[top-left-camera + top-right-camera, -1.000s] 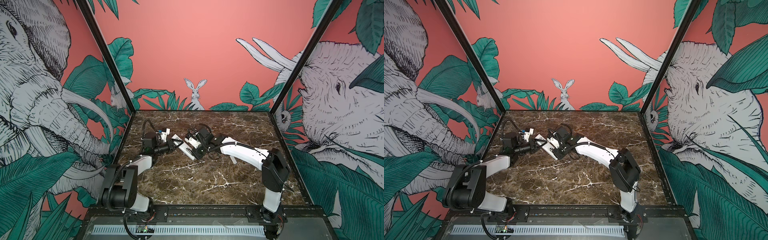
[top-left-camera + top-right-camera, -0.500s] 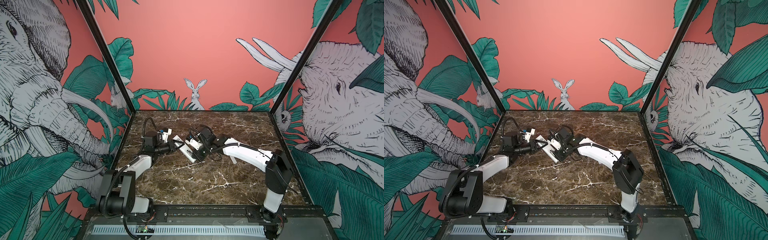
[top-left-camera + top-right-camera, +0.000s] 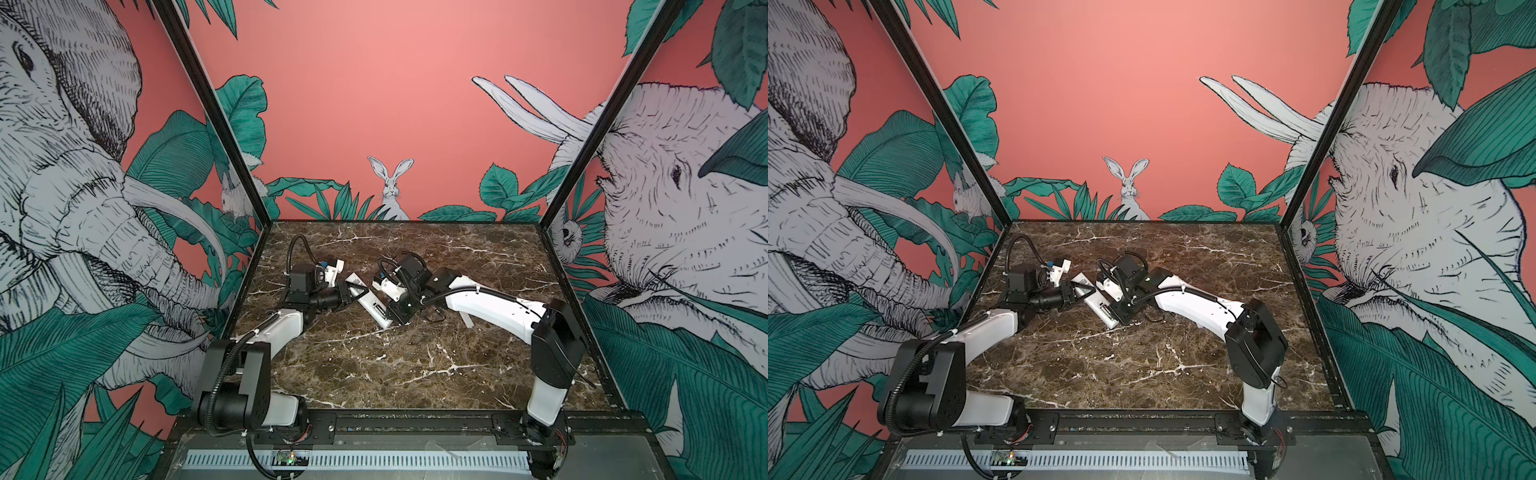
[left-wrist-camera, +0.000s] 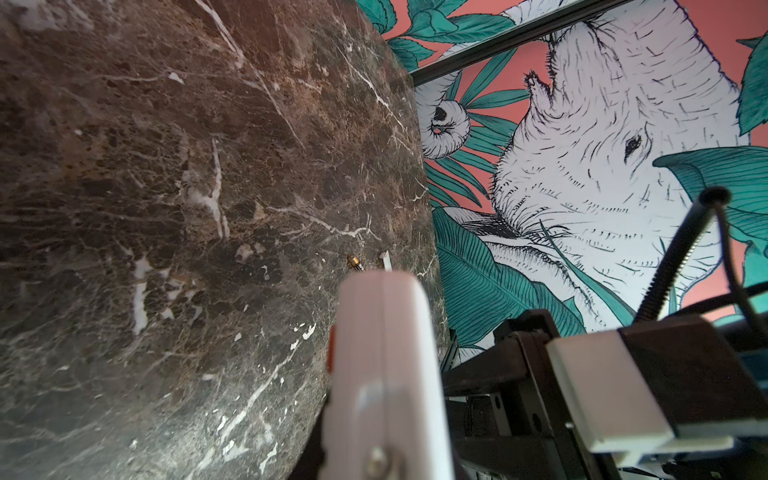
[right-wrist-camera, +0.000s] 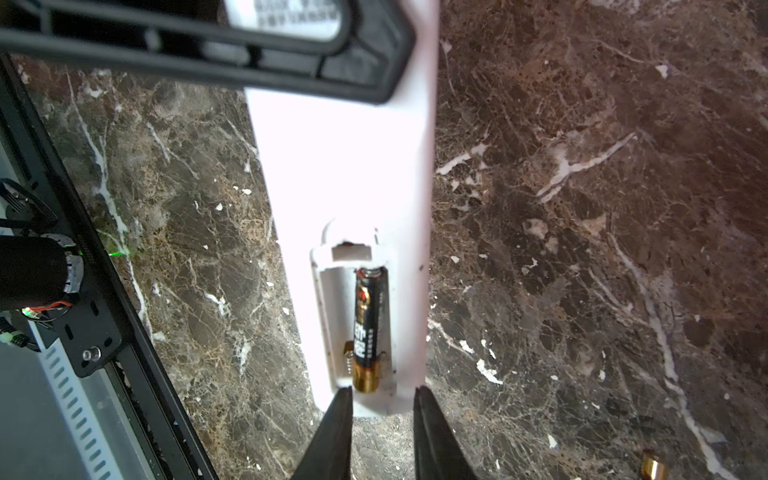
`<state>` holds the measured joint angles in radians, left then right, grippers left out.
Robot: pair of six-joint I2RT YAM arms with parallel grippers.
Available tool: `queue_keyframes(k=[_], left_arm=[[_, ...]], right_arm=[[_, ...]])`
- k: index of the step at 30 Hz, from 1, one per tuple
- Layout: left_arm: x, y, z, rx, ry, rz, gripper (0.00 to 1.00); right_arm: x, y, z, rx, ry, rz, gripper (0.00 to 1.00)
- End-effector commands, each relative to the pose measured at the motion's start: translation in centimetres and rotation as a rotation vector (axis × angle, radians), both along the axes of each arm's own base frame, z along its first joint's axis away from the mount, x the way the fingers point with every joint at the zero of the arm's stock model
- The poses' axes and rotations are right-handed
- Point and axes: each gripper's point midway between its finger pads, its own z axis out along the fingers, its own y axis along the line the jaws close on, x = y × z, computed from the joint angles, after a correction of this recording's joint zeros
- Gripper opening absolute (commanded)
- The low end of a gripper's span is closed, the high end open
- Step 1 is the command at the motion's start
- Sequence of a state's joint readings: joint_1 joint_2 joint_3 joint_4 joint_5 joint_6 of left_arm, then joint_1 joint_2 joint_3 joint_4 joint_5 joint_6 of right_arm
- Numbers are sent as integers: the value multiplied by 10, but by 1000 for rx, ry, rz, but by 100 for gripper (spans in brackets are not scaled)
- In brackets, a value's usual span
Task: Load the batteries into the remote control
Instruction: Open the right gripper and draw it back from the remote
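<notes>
Remote control (image 3: pixel 371 305) lifted off marble table (image 3: pixel 415 365), back side up, slanting between both arms in both top views. Left gripper (image 3: pixel 351 293) clamped shut on its far end. Right gripper (image 5: pixel 382 395) at near end, fingers (image 5: pixel 338 419) parted, gripping nothing. Right wrist view shows open battery bay: one battery (image 5: pixel 368 328) seated in one slot, neighbouring slot bare. Second battery (image 5: pixel 652 467) lies on table, also seen in left wrist view (image 4: pixel 354 262) beyond remote's end.
</notes>
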<state>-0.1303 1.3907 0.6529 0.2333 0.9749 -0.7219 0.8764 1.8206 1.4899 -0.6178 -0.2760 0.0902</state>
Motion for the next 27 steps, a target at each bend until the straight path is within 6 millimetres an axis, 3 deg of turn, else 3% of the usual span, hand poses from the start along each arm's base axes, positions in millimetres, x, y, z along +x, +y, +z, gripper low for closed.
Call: queue_keyframes(k=[1,6,11,19,20,27], left_arm=[[2,-4,19,-15,-65,-27,0],[-2,-8,28,-51,-86,-60,0],[-6,-11,40,-99,-107,-92,0],[-9,-15,53,-149,-132,-124,0],[-9,-16,53,-154,-131,-127,0],[-13,-19,58,-169,-138,-150,0]], right_arm=[[-1,3,26,66,-18,8,33],[0,6,35,153,29,2,49],[5,0,44,261,84,-25,57],[5,-7,50,398,182,-9,61],[3,-10,42,396,203,-15,61],[6,-5,39,452,234,-12,60]])
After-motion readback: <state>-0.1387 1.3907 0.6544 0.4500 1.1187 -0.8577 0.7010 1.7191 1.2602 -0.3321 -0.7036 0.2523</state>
